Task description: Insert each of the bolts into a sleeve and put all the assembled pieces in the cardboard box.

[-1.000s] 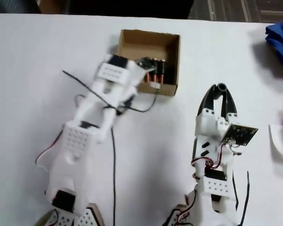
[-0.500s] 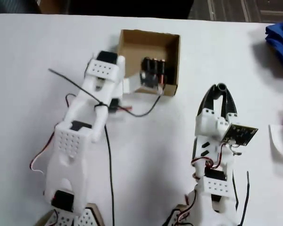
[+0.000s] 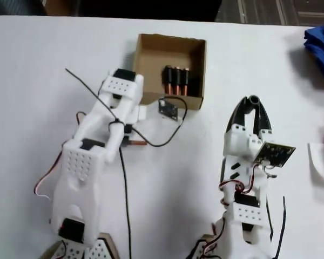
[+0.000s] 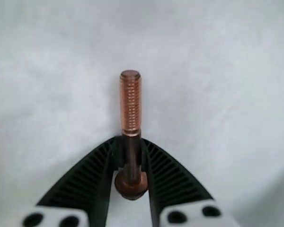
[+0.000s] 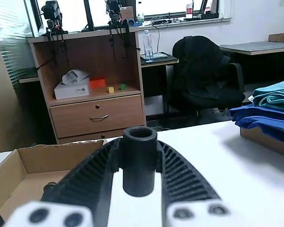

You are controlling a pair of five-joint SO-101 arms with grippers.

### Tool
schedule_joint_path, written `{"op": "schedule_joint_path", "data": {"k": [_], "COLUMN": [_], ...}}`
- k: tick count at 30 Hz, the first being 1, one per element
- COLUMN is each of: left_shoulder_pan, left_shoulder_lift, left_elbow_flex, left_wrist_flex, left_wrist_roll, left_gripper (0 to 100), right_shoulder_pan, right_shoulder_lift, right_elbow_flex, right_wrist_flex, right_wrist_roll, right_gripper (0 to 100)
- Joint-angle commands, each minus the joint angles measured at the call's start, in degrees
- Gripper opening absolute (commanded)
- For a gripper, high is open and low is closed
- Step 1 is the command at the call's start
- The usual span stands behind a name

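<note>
The left gripper [image 4: 131, 140] is clamped on a copper-coloured threaded metal bolt [image 4: 130, 101]. The bolt's head sits between the black ribbed fingers [image 4: 97, 170] and its threaded shank pokes out past their tips, above the bare white table [image 4: 227, 71]. From the high view the left arm's white body covers this gripper. A short copper-coloured sliver [image 3: 137, 142] shows from under the arm and may be the bolt, though it is too small to be sure.

The right gripper [image 5: 139, 152] is closed around a black tubular plastic sleeve [image 5: 139, 163], held upright with its open bore up. The high view shows the sleeve [image 3: 254, 100] at the gripper's tip, well apart from the box.

Farther off lies the open brown square cardboard box [image 3: 170, 39]. Three copper-and-black assembled pieces [image 3: 175, 81] lie side by side in it, against its near wall. The right wrist view cuts the box [image 5: 47, 156] off at the edge, and a dark object inside it cannot be made out.

A folded blue cloth [image 3: 319, 46] lies at the far right of the table.
</note>
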Motion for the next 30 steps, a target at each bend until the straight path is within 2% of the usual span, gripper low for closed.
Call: {"op": "schedule_joint_path", "data": {"k": [1,6,13,21,23,28,30], "left_shoulder_pan": [-0.53,-1.05,-2.99,-5.63,-5.8,-5.8,-5.36], "left_shoulder_lift": [-4.84,-5.19,-10.29,-23.21,-27.78,-36.04,-36.84], "left_elbow_flex": [-0.31,-0.31,-0.31,-0.4,0.04,0.13,1.71], "left_wrist_flex": [0.97,1.23,1.23,0.97,1.14,1.23,1.23], "left_wrist_roll": [-0.09,5.1,12.4,14.59,22.59,55.38,64.88], "left_gripper": [2,3,18,17,12,4,3], "right_shoulder_pan": [0.31,0.31,0.22,-2.68,-3.82,-3.91,-3.91], "right_shoulder_lift": [-1.63,-1.63,-1.63,-1.63,-1.63,-1.63,-1.63], "right_elbow_flex": [-0.53,-0.53,-0.53,0.7,0.97,0.97,0.97], "right_wrist_flex": [-1.45,-1.45,-1.36,-1.36,-1.36,-1.36,-1.36], "right_wrist_roll": [-0.35,-0.35,-0.35,-0.35,-0.35,-0.35,-0.35], "right_gripper": [1.9,1.9,1.9,1.9,1.9,1.9,1.9]}}
